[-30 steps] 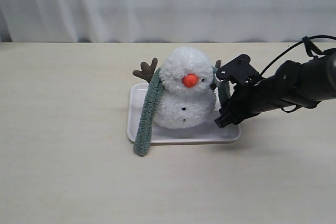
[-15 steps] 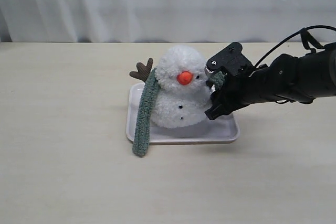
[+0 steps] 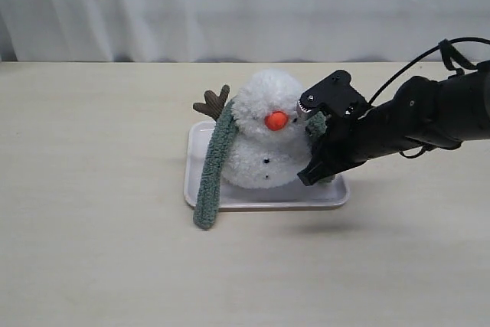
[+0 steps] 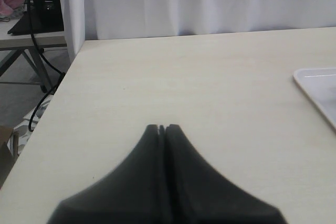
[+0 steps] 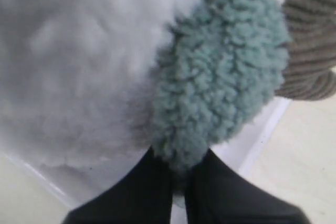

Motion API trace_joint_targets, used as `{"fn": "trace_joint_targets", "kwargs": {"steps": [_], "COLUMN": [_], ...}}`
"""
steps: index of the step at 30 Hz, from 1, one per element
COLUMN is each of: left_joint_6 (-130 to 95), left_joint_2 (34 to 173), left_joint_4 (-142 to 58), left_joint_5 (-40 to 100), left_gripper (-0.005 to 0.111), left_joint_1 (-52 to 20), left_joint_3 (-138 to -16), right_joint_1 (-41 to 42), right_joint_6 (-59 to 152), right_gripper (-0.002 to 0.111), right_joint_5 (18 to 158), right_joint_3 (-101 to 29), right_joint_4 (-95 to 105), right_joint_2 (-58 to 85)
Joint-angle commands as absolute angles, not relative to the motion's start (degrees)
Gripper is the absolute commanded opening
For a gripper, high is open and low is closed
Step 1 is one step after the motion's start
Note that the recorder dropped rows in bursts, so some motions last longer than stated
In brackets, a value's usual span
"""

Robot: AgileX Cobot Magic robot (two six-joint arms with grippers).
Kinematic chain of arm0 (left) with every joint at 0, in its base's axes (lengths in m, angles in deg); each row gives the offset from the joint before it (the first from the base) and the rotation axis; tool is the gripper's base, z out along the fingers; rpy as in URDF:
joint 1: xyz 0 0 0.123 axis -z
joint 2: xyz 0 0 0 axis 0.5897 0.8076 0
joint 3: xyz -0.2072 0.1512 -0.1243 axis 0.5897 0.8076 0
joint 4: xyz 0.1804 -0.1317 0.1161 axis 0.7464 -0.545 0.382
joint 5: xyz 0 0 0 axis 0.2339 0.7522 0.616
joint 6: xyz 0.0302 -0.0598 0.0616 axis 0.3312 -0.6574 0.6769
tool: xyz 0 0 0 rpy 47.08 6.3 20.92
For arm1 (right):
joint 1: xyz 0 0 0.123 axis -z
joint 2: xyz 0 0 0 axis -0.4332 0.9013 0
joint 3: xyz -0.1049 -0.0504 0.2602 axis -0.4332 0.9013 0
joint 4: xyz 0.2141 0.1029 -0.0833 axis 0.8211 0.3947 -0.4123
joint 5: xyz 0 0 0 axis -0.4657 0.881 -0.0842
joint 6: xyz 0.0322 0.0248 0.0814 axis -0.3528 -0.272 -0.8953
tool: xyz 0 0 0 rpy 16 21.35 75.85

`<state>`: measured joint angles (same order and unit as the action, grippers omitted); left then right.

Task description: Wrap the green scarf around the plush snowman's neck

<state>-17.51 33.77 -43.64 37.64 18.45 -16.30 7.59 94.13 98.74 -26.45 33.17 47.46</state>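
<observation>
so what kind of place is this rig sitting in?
Probably a robot lab or test room: a bare pale table, a white curtain hung behind it as a backdrop, and a second cluttered bench beyond the table's end.

We find the tray (image 3: 283, 203) near the middle of the table (image 3: 99, 266), with the snowman (image 3: 264, 151) sitting in it. Behind the table hangs a curtain (image 3: 245, 5). The scarf (image 3: 213, 166) runs down the snowman's side on the left of the exterior view. Its lower end crosses the tray's front rim and rests on the table. A twig arm (image 3: 213, 103) sticks out behind the scarf's upper part. To the right of the snowman, the right tool (image 3: 306, 178) reaches in over the tray, and the scarf's other end sits between its fingers, against the snowman. The left tool (image 4: 161, 128) is over the table, well apart from the tray's corner.
</observation>
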Motion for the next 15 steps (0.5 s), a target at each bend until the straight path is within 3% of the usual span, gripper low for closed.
{"fn": "trace_joint_targets", "kwargs": {"steps": [1,15], "left_joint_6": [-17.53,-17.53], "left_joint_2": [33.64,33.64], "left_joint_4": [-44.4,-44.4], "left_joint_5": [35.84,35.84], "left_gripper": [0.0,0.0], "left_joint_1": [18.58,18.58], "left_joint_3": [-16.18,-16.18], "right_joint_1": [7.54,7.54], "right_joint_6": [94.86,91.55], "right_gripper": [0.004,0.004], "right_joint_5": [104.18,118.62], "right_joint_3": [-26.5,-26.5], "right_joint_4": [32.97,38.7], "right_joint_2": [44.47,42.4]}}
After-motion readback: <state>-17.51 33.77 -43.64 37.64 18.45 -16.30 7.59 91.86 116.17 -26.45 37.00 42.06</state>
